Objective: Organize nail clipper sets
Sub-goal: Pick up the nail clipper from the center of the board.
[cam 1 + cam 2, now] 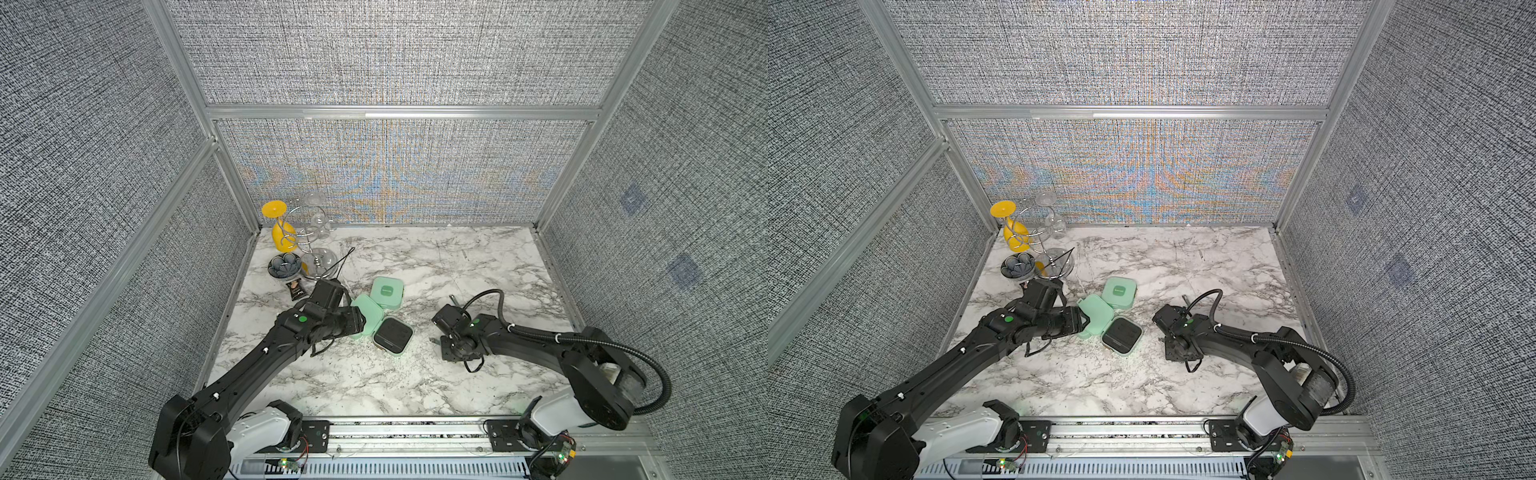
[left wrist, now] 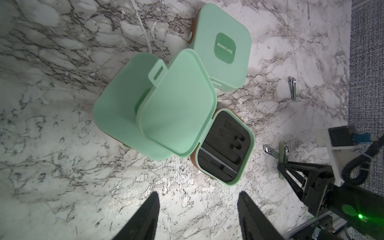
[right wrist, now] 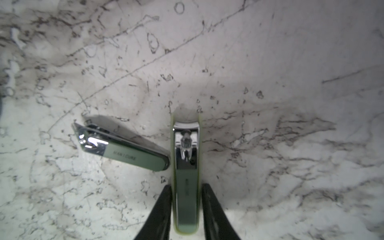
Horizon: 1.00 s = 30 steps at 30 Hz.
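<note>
Three mint-green cases sit mid-table. One is closed, with a MANICURE label (image 2: 222, 45) (image 1: 387, 293). Another stands open, showing its black interior (image 2: 224, 145) (image 1: 392, 336), and its raised lid (image 2: 176, 108) leans over the third case (image 2: 116, 116). My left gripper (image 2: 199, 196) hangs open just short of the open case, with nothing between its fingers. My right gripper (image 3: 186, 188) is closing in on both sides of a silvery-green nail clipper (image 3: 186, 166) lying on the table. A second clipper (image 3: 122, 145) lies slanted beside it, its end touching. A further clipper (image 2: 292, 88) lies apart.
At the back left stand a wire rack with clear glasses (image 1: 316, 245) and a yellow glass (image 1: 282, 232). A dark flower-shaped dish (image 1: 284, 266) and a small black snack packet (image 1: 296, 291) lie by the left arm. Fabric walls enclose the marble table (image 1: 478, 266).
</note>
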{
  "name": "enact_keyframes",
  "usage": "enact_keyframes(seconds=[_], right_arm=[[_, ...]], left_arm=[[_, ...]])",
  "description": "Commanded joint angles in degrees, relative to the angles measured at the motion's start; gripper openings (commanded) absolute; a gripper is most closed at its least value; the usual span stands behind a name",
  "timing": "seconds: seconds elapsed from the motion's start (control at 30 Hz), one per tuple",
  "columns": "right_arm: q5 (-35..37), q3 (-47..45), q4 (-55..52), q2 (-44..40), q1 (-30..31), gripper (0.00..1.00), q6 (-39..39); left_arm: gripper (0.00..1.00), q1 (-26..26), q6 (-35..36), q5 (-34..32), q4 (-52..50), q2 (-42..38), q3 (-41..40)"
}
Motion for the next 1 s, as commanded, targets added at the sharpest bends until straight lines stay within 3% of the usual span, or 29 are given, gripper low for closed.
enact_keyframes(seconds=[0.0,0.23,0.4,0.5,0.7,0.8,0.97], right_arm=[[-1.2,-0.2,0.7,0.5,-0.3,0.26,-0.4],[-0.5,0.1,-1.3,0.1,-0.5,0.12,-0.5],[1.4,2.4,-5.7,-4.8,-0.8,0.09,-4.0],[0.3,4.8,-6.1,-8.0,-0.8,0.07,-11.2],[-8.9,10.4,-2.3,-10.1,0.8,0.07,-32.2],[-12.3,14.2,-0.6,-8.6,1.7,0.07,-41.5],[-13.2,22.3,-0.4,-0.4,3.6,0.08,-48.4]], left_arm=[[0.62,-0.2,-0.2,-0.2,0.8,0.2,0.3],[0.62,-0.3,-0.3,-0.1,0.9,0.6,0.4],[0.62,-0.4,-0.4,0.2,1.0,0.4,0.4],[0.6,-0.4,-0.5,0.2,1.1,0.0,0.0],[0.58,-0.5,-1.1,-0.5,1.9,-1.0,-1.2],[0.58,-0.5,-1.4,-1.0,2.0,-1.1,-1.7],[0.58,-0.5,-2.1,-1.9,2.0,-2.0,-2.5]])
